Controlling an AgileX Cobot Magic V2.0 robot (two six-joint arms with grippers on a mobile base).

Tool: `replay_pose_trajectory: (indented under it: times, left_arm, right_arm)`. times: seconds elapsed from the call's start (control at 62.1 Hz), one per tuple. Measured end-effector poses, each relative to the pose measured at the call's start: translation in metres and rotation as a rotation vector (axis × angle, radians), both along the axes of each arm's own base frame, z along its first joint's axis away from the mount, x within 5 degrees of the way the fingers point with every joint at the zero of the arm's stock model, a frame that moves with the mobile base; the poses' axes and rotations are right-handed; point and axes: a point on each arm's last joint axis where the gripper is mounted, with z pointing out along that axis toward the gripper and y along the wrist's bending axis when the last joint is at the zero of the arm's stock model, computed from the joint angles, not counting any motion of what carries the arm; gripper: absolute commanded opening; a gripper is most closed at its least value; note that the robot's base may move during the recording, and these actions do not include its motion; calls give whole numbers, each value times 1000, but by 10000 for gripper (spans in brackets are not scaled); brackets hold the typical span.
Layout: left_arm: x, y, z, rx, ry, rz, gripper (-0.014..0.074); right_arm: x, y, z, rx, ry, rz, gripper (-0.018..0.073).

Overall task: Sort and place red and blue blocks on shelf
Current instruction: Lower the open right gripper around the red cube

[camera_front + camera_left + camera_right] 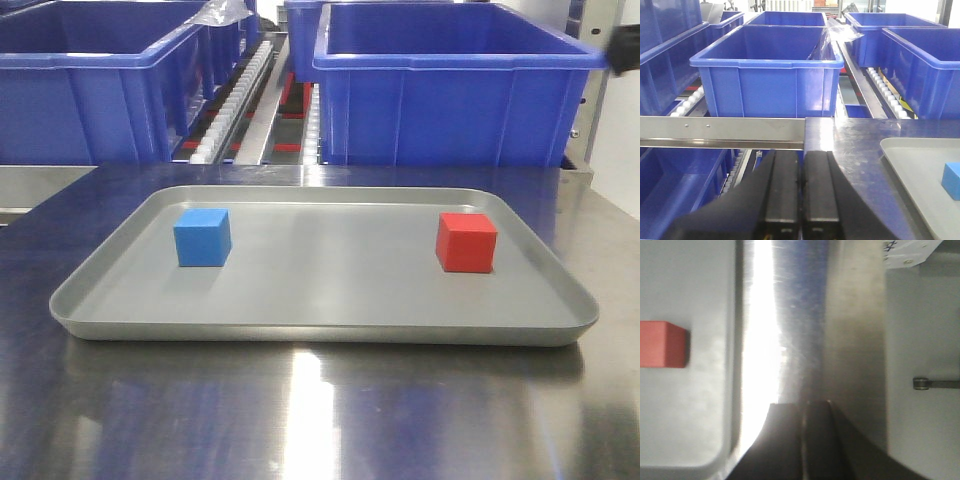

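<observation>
Polished steel desk (320, 420) fills the lower front view, carrying a shallow grey metal tray (320, 325); on it sit a small matte blue cube (202, 237) at centre left and a matching red cube (466, 242) at centre right, well apart; large blue plastic bins (450, 90) stand across the top on a roller-tracked metal shelf (235, 95); part of an arm shows at the top right edge. Left wrist view: the black left fingers (782, 190), bottom centre, are pressed together on nothing, facing the shelf's brushed steel front rail (720, 131); the blue cube peeks in at the right edge. Right wrist view: the right fingers (815, 440), bottom centre, are likewise clenched and empty over bare desk; the red cube lies on the tray at the left edge. Sorting looks unstarted, I judge; the next move calls for one arm to part its fingers, swing over its nearer cube and descend squarely.
</observation>
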Motion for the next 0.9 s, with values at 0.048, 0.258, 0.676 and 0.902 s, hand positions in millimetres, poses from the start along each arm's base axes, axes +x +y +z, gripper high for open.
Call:
replay_pose_trajectory:
  times: [0.048, 0.258, 0.676, 0.902]
  left_arm:
    - [0, 0, 0, 0, 0, 0, 125]
    - [0, 0, 0, 0, 0, 0, 125]
    - [0, 0, 0, 0, 0, 0, 125]
    - [0, 0, 0, 0, 0, 0, 125]
  right_arm:
    - [6, 7, -1, 3, 13, 6, 585]
    - [27, 43, -4, 33, 94, -3, 612]
    - [57, 89, -10, 46, 169, 15, 613]
    - [60, 95, -20, 44, 197, 18, 613]
